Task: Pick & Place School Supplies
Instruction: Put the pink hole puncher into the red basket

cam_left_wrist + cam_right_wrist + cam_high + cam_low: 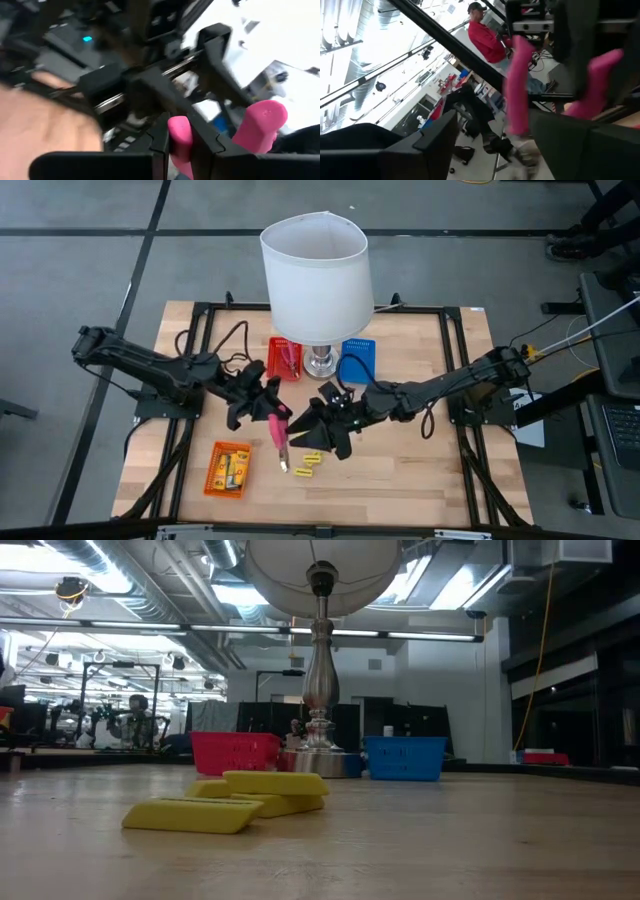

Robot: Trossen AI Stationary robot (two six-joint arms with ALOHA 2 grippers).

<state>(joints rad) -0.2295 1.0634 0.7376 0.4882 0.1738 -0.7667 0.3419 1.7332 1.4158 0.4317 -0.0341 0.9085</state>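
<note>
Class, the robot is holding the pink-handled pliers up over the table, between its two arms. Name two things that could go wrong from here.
1. The left tool is shut on only one handle of the pink-handled pliers; they could swing or slip.
2. The right tool stands open close beside them, so a bump may knock them onto the yellow pieces below.

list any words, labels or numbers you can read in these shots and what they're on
No text can be read in any view.
Yellow packets in the orange basket: dark print, too small to read.
Plain yellow pieces on the table: no marking visible.
Pink-handled tool in the left gripper: no visible label.
</note>
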